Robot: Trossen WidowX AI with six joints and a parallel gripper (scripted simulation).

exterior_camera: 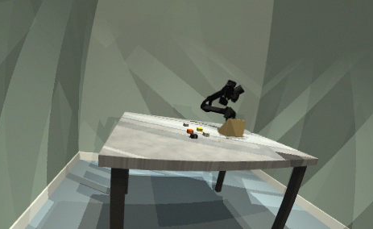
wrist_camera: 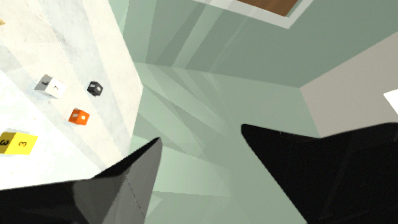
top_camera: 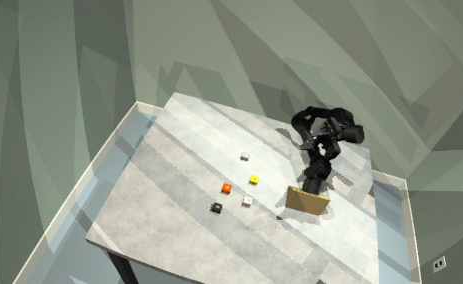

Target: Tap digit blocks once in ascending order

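Hanging well above the table (top_camera: 169, 235) with its jaws spread wide and nothing between them, the black gripper (wrist_camera: 200, 145) sits at the end of a folded arm (top_camera: 324, 135), tilted so that the wrist view looks past its two dark fingers to the table's edge and the green wall beyond. Just below the arm stands a tan wedge-shaped block (top_camera: 306, 200), the arm's base partly hidden behind it; take this wedge as the landmark. Five small cubes lie apart from one another on the pale marble top, all away from the wedge on the side facing the open middle of the table. Nearest the wedge is the yellow block (top_camera: 253, 179), printed with a 3 in the wrist view. A white block (top_camera: 247, 201) lies a little farther out, showing what looks like a 7. Beyond those sit the orange block (top_camera: 226, 188) and the black block (top_camera: 216, 208), their digits too small to read. A second white block (top_camera: 245, 156) lies off by itself, toward the table's far edge. None of the cubes touches the gripper.
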